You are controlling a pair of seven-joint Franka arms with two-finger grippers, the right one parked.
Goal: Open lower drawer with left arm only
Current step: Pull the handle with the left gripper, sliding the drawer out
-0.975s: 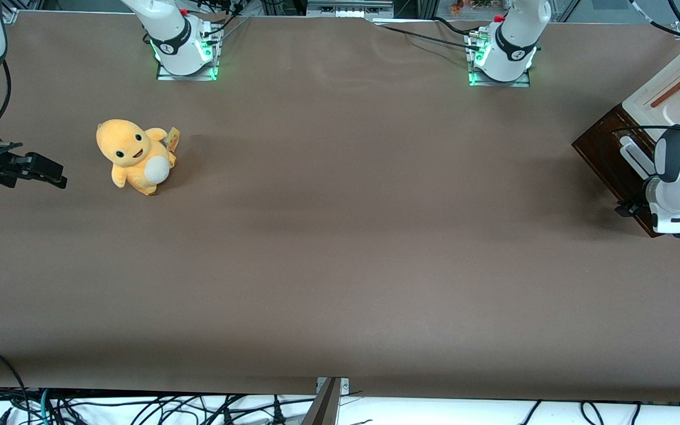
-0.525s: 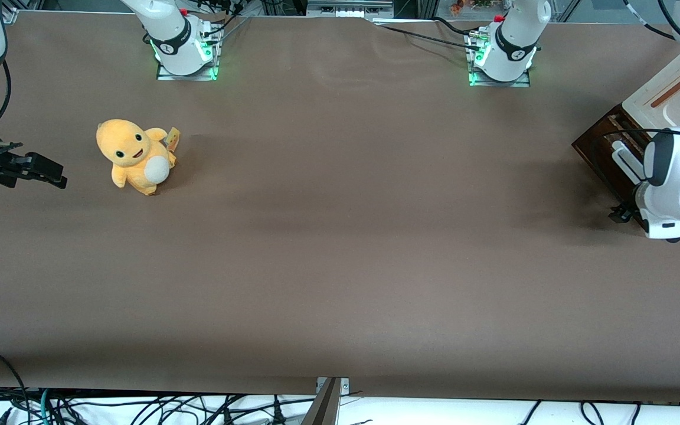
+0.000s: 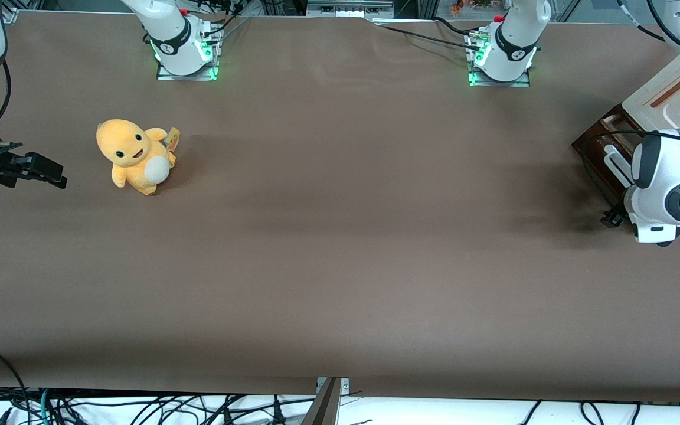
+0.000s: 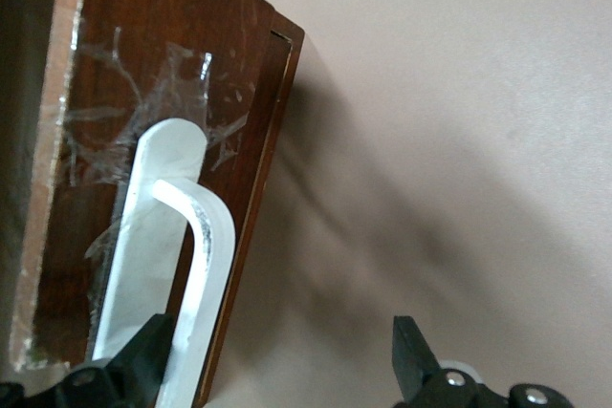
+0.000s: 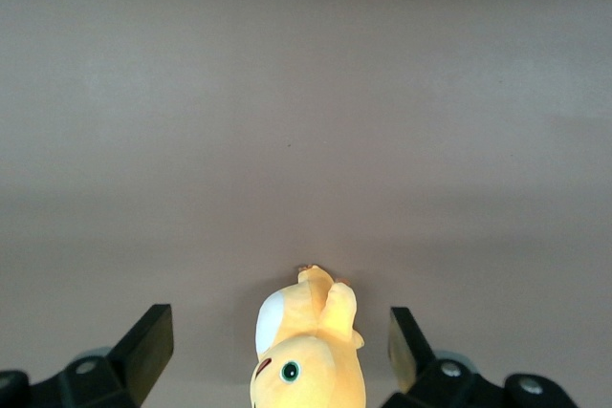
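**Lower drawer: pull under way, handle hooked by one finger**

Landmark: the white bar handle (image 4: 186, 265).

Wrist view, nearest first. The gripper (image 4: 277, 370) of the left arm (image 3: 670, 189) has its fingers spread wide. One finger (image 4: 143, 360) sits at the handle, apparently tucked between the bar and the dark wood front; contact there is probably made, though the tip is partly hidden behind the bar. The second finger (image 4: 411, 360) hangs over bare table (image 3: 340, 236), well clear of the handle. Nothing is pinched.

Above the handle, the lower drawer (image 4: 163, 93) shows its dark brown front with clear tape around the handle's mount. In the front view its pale inside seems to be just showing, so I judge it partly open.

Front view: the cabinet (image 3: 670, 94) stands at the working arm's end of the table; the wrist covers most of the handle.

Technique: draw straight along the drawer's travel, keeping the hooked finger square against the bar. Any sideways drift could let it slip off the rounded end or skew the light cabinet.
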